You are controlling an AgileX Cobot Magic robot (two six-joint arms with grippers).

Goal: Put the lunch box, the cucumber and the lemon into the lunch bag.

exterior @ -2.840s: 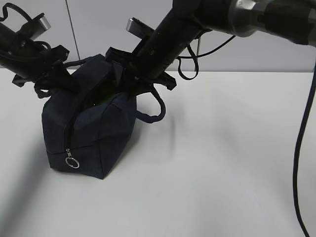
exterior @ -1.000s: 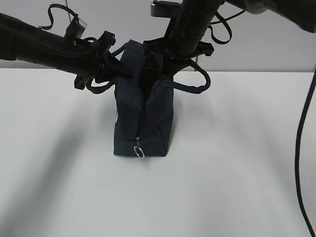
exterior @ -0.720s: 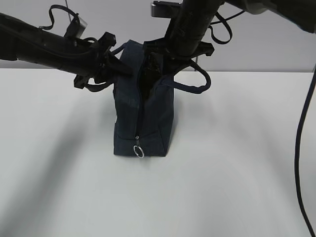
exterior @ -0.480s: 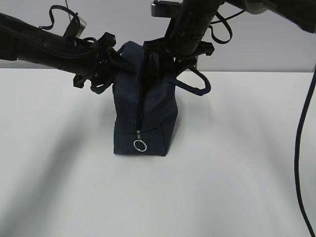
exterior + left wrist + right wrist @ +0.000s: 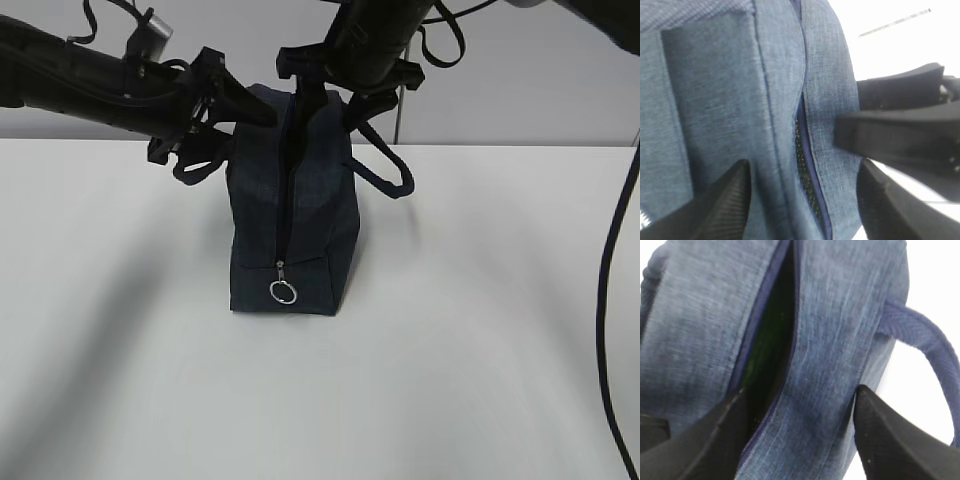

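standing upright on the table (image 5: 480,330), the lunch bag (image 5: 290,230) has both grippers, left gripper (image 5: 800,200) and right gripper (image 5: 800,432), spread apart over its top, pinching nothing. i'd guess a finger could snag a handle (image 5: 385,165) and tip it.

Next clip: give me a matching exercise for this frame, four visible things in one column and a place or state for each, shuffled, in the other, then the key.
Things:
1. lunch bag
2. ring pull
3. left tool
4. right-side handle

Places or states:
A. hangs low on the bag's near end
B. loops out from the bag toward the right
C. stands upright on the white table
D. fingers spread apart, fabric between them

Pairs: 1-C, 2-A, 3-D, 4-B
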